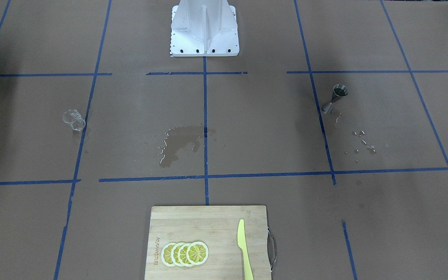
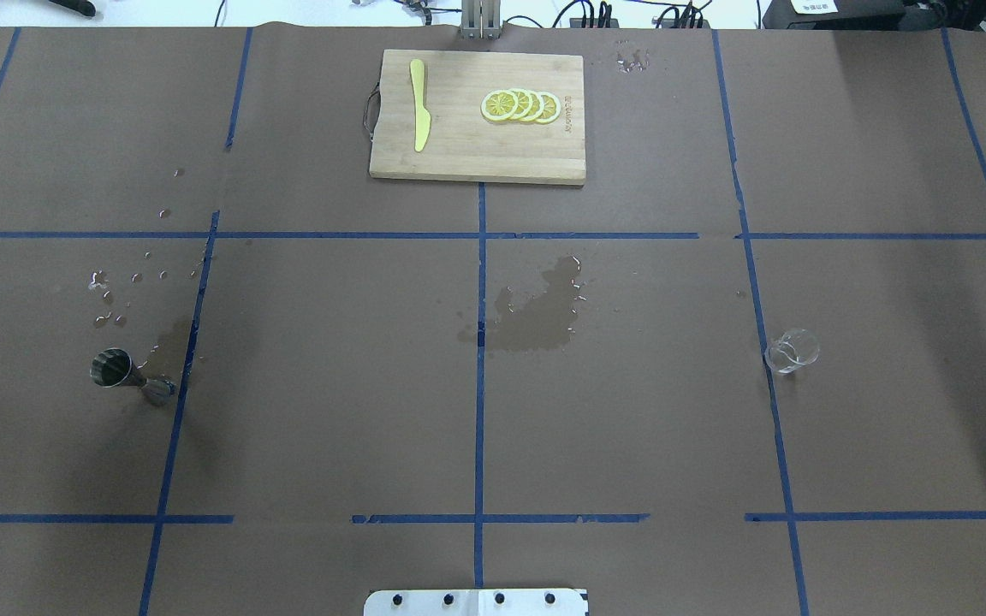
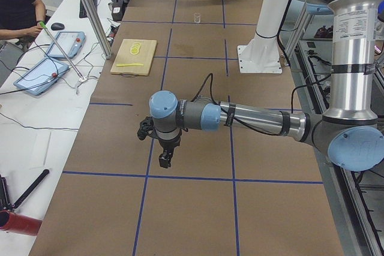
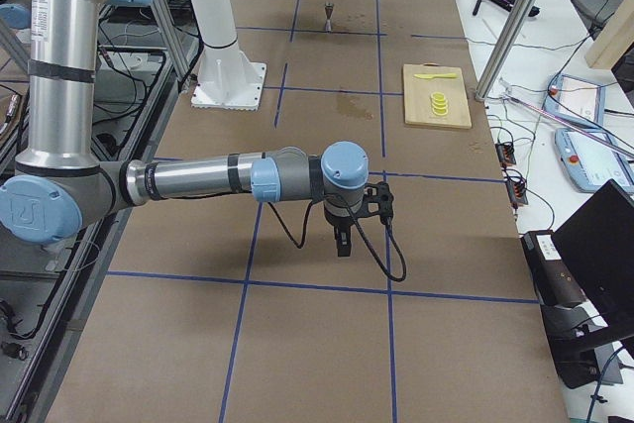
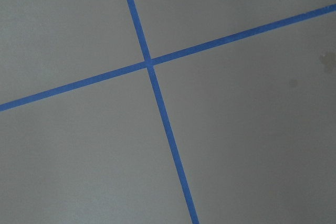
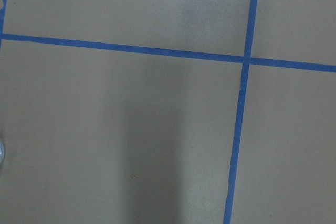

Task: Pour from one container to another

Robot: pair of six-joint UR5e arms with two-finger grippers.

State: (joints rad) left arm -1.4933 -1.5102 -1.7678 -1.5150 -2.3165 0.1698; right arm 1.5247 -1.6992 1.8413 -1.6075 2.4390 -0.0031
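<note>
You cannot tell whether the left fingers (image 3: 164, 159) and right fingers (image 4: 342, 243), hanging above the counter (image 2: 330, 411), are apart or together. The cup (image 2: 791, 351) stands on your right arm's side and the jigger (image 2: 128, 376) on the left's, well apart, likely so each arm reaches one.

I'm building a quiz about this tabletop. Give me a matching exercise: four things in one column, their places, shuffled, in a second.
1 small clear glass cup
2 grey steel hourglass-shaped jigger
3 yellow plastic knife
4 wet patch

a on the wooden cutting board
b middle of the table
c robot's left side, near droplets
d robot's right side

Pairs: 1-d, 2-c, 3-a, 4-b
</note>
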